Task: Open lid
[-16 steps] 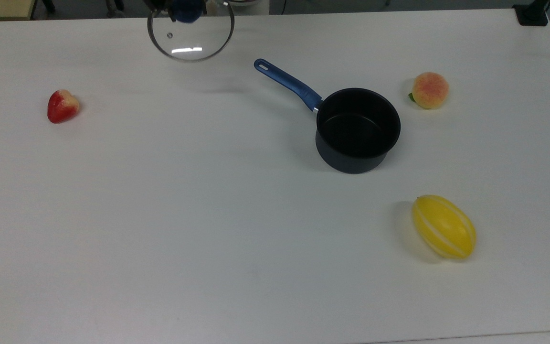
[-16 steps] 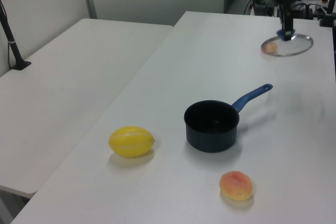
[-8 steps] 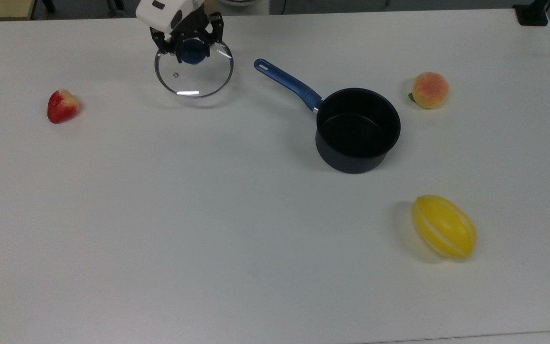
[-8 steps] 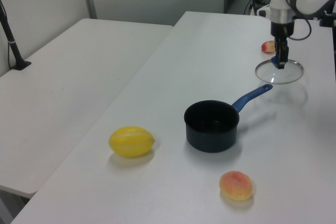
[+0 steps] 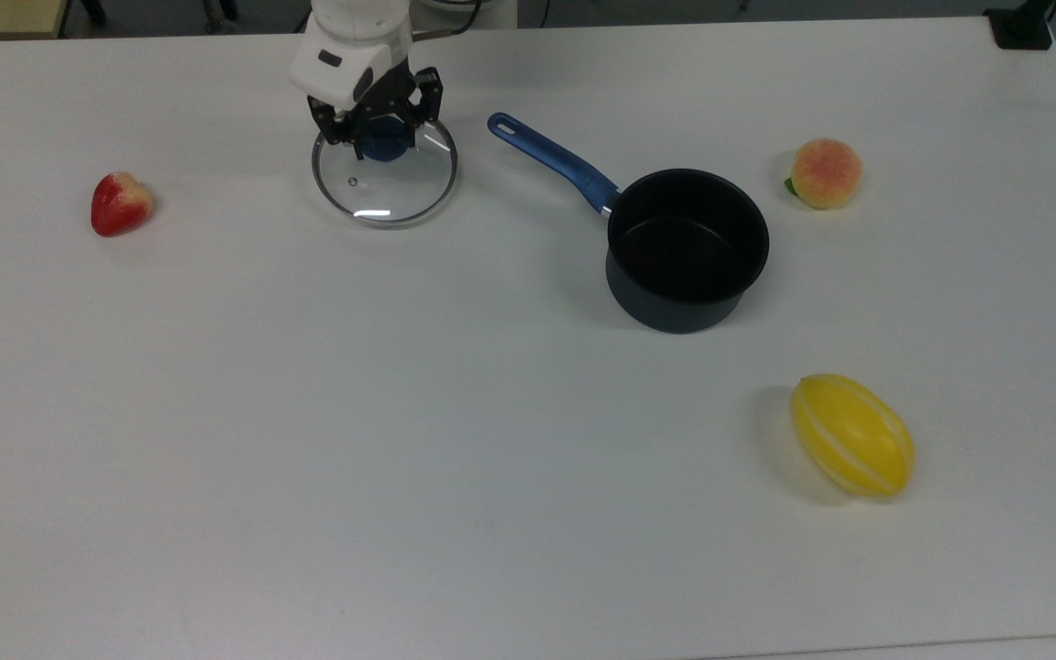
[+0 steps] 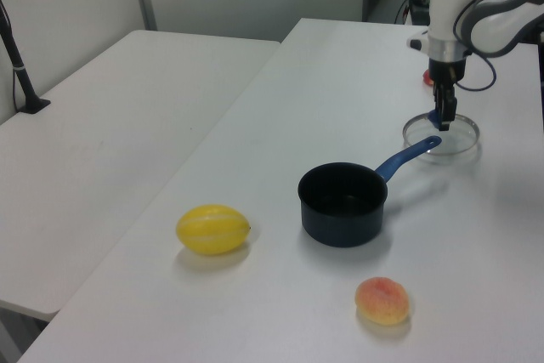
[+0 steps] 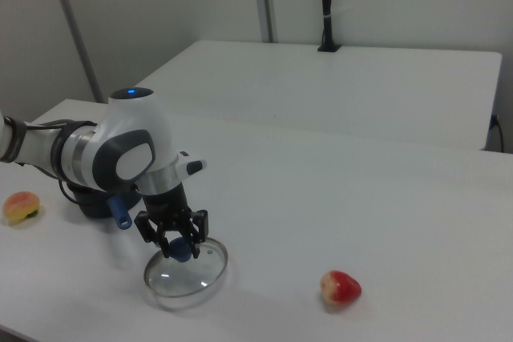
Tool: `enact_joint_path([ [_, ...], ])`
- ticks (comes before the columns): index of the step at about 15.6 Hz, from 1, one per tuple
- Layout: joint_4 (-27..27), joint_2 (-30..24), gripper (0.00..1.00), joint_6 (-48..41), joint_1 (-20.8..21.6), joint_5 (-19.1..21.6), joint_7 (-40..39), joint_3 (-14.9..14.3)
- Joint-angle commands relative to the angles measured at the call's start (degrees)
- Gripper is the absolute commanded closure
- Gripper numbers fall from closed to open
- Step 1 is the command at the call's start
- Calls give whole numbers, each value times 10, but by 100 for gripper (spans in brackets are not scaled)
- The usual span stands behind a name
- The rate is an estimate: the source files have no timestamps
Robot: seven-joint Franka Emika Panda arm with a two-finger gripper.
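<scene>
The lid (image 5: 385,191) is a clear glass disc with a metal rim and a blue knob. It sits low at the table (image 5: 455,412), near the far edge in the top view. My gripper (image 5: 385,137) points straight down over it and is shut on the blue knob. In the right view the lid (image 7: 186,278) looks tilted under the gripper (image 7: 178,247). In the left view the lid (image 6: 461,135) lies just past the tip of the saucepan's handle, below the gripper (image 6: 443,118). The dark saucepan (image 5: 686,247) stands uncovered to the top view's right of the lid.
A red strawberry (image 5: 120,203) lies to the top view's left of the lid. A peach (image 5: 825,172) sits beyond the saucepan on the top view's right. A yellow melon (image 5: 852,434) lies nearer the front right. The saucepan's blue handle (image 5: 554,161) points toward the lid.
My gripper has come down with the lid from high above the table's far edge. It has also shifted a little toward the saucepan's handle. The saucepan and the fruit have not moved.
</scene>
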Motion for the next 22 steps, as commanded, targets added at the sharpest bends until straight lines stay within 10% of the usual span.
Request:
enact_joint_path([
  [1,-10,10,86,26,12,-7,-2,-2],
  [4,-7,10,67,18,13,-7,-1,-2],
  [6,-6,10,5,9,12,-7,-1,-2],
  [7,-6,9,0,4,12,-7,-1,-2],
  [11,7,-4,0,-42,6,-7,0,-2],
  [22,281,-4,0,-305,-23,39,63,-1],
])
